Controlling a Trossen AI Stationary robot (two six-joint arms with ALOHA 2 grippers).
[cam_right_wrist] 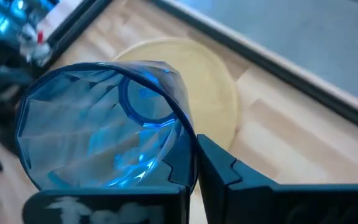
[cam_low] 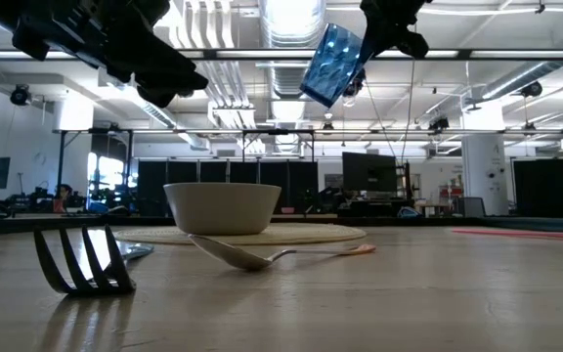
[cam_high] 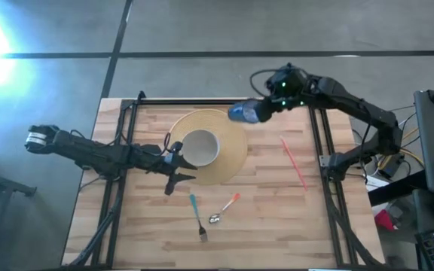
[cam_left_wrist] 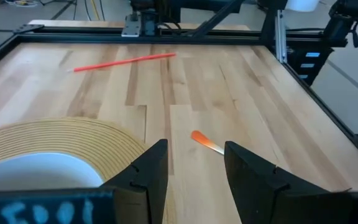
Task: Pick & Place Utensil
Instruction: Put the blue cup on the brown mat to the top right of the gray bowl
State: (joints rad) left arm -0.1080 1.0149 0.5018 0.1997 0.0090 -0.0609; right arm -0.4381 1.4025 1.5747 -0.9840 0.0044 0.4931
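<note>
Right gripper clamps blue glass aloft; left gripper gapes empty.
Only high and low views show everything: one bowl, mat, fork, spoon, red straw.

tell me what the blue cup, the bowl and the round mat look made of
Blue cup in the right claw: clear tinted plastic or glass, faceted; the mat shows through it. Bowl: smooth matte off-white, likely ceramic, possibly plastic. Round mat: pale concentric ridges, looks like coiled woven fibre.
</note>
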